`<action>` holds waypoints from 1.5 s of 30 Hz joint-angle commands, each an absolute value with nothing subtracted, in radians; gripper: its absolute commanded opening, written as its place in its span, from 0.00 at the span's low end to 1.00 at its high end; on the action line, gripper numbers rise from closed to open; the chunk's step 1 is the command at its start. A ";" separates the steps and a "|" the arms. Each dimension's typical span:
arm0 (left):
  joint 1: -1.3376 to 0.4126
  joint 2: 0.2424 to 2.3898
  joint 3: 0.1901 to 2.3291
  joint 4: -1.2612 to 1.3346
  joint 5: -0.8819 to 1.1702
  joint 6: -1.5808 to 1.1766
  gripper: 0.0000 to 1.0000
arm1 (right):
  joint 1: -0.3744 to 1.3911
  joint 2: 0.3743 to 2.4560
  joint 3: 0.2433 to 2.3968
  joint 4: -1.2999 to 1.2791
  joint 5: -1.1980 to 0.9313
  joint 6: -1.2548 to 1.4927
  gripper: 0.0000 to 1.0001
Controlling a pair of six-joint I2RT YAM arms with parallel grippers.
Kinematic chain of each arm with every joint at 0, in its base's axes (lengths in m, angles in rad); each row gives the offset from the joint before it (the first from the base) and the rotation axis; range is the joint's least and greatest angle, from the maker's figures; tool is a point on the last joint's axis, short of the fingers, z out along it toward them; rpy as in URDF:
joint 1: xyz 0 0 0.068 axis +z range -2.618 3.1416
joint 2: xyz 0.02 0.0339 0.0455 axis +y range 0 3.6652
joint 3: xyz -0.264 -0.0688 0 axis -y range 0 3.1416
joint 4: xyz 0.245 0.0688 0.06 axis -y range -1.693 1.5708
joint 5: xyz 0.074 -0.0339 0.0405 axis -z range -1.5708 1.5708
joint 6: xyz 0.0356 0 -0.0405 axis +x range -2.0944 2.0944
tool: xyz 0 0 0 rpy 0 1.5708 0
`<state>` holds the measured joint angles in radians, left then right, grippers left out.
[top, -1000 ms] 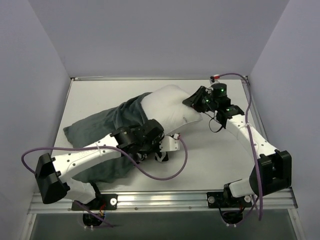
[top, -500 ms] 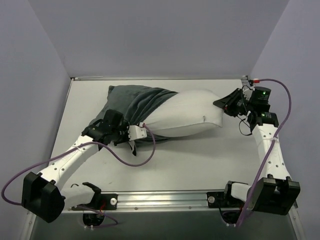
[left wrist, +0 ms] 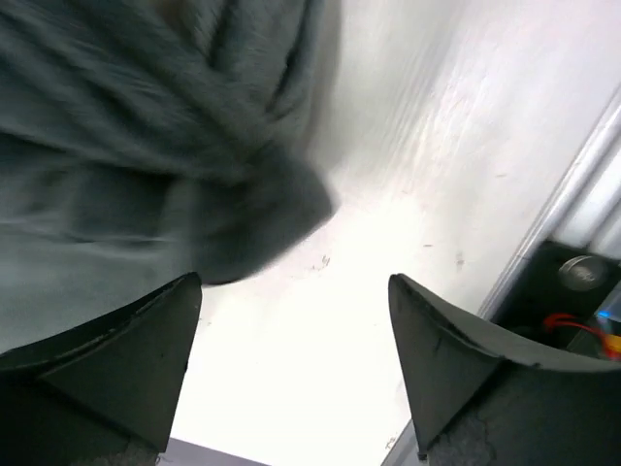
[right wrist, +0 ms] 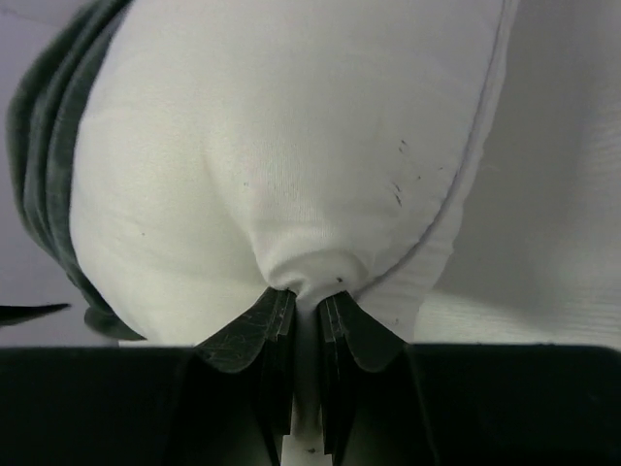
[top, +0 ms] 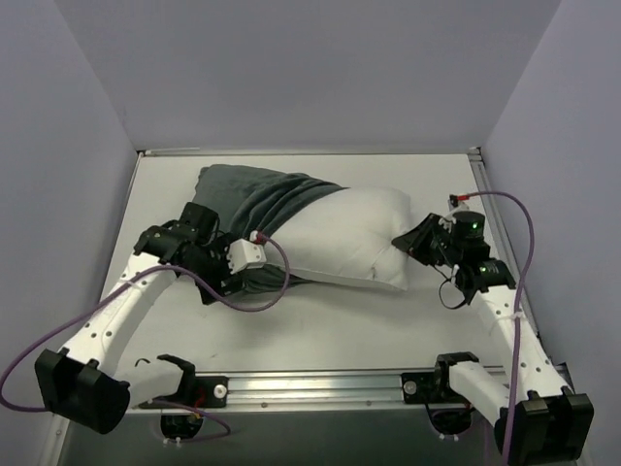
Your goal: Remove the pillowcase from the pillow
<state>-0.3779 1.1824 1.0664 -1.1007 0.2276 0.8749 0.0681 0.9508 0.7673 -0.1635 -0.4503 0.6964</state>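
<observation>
The white pillow point(top: 354, 233) lies across the middle of the table. Its left part sits inside the dark grey-green pillowcase point(top: 254, 194), which is bunched up around it. My right gripper point(top: 401, 238) is at the pillow's right end. In the right wrist view that gripper point(right wrist: 308, 294) is shut on a pinch of the pillow point(right wrist: 291, 146), with the pillowcase point(right wrist: 39, 175) at the far left. My left gripper point(top: 221, 287) hangs by the pillowcase's near edge. In the left wrist view it point(left wrist: 296, 282) stands open over bare table, and the pillowcase point(left wrist: 146, 126) lies just beyond its fingers.
A metal rail point(top: 320, 383) runs along the near table edge and also shows at the right of the left wrist view point(left wrist: 572, 214). Grey walls close in the left, back and right. A purple cable point(top: 277, 286) loops by the left wrist.
My left gripper has let go of the pillowcase and opened. My right gripper has drawn the pillow's right end nearer.
</observation>
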 commanded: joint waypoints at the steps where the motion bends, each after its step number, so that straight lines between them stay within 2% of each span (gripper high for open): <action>1: -0.388 1.155 1.384 -1.382 0.481 0.838 0.88 | 0.171 0.908 0.681 -0.144 -0.324 0.756 0.00; 4: -0.397 1.204 1.639 -1.340 0.592 0.711 0.94 | 0.320 0.902 0.614 -0.150 -0.270 0.817 0.00; 5: -0.403 1.251 1.687 -1.292 0.585 0.567 0.95 | 0.397 0.903 0.603 -0.158 -0.232 0.828 0.00; 7: -0.451 1.319 1.805 -1.139 0.501 0.388 0.96 | 0.477 0.923 0.581 -0.186 -0.203 0.844 0.00; 8: -0.481 1.401 1.839 -1.100 0.339 0.359 0.96 | 0.510 0.934 0.577 -0.195 -0.193 0.848 0.00; 12: -0.621 1.647 1.971 -1.009 0.071 0.350 0.97 | 0.670 1.008 0.563 -0.212 -0.219 0.854 0.00; 17: -0.687 1.923 2.098 -0.991 0.009 0.356 0.97 | 0.765 1.052 0.581 -0.206 -0.241 0.842 0.00; 18: -0.690 1.949 2.129 -0.989 0.009 0.362 1.00 | 0.768 1.049 0.580 -0.207 -0.247 0.842 0.07; 20: -0.701 2.027 2.149 -0.983 -0.032 0.382 0.90 | 0.769 1.037 0.580 -0.219 -0.242 0.841 0.22; 21: -0.703 2.051 2.160 -0.986 -0.063 0.385 0.74 | 0.769 1.028 0.584 -0.232 -0.242 0.827 0.27; 22: -0.703 2.084 2.163 -0.991 -0.074 0.382 0.67 | 0.767 1.019 0.592 -0.242 -0.241 0.822 0.34; 23: -0.701 2.094 2.160 -0.994 -0.078 0.380 0.58 | 0.765 1.011 0.601 -0.255 -0.232 0.816 0.49; 24: -0.700 2.097 2.154 -0.997 -0.077 0.377 0.48 | 0.767 1.002 0.632 -0.290 -0.223 0.799 0.56; 25: -0.699 2.092 2.123 -0.988 -0.066 0.377 0.26 | 0.765 0.985 0.655 -0.317 -0.209 0.786 0.63; 26: -0.701 2.062 2.097 -0.973 -0.040 0.373 0.17 | 0.759 0.980 0.687 -0.349 -0.159 0.766 0.71; 28: -0.703 2.017 2.042 -0.921 -0.011 0.365 0.03 | 0.744 0.974 0.832 -0.466 -0.091 0.679 0.81; 29: -0.703 1.967 1.992 -0.907 0.032 0.356 0.02 | 0.730 0.977 0.892 -0.497 -0.057 0.639 0.89; 31: -0.704 1.921 1.951 -0.878 0.067 0.347 0.02 | 0.665 1.000 1.053 -0.535 0.027 0.536 0.99; 36: -0.703 1.798 1.876 -0.864 0.091 0.321 0.02 | 0.382 1.146 1.210 -0.462 -0.156 0.339 1.00; 40: -0.703 1.743 1.822 -0.831 0.071 0.315 0.02 | 0.198 1.282 1.218 -0.276 -0.441 0.282 1.00; 43: -0.703 1.738 1.818 -0.822 0.060 0.282 0.02 | 0.198 1.373 1.226 -0.209 -0.600 0.271 1.00; 45: -0.701 1.736 1.818 -0.812 0.057 0.267 0.02 | 0.206 1.379 1.157 -0.105 -0.699 0.319 1.00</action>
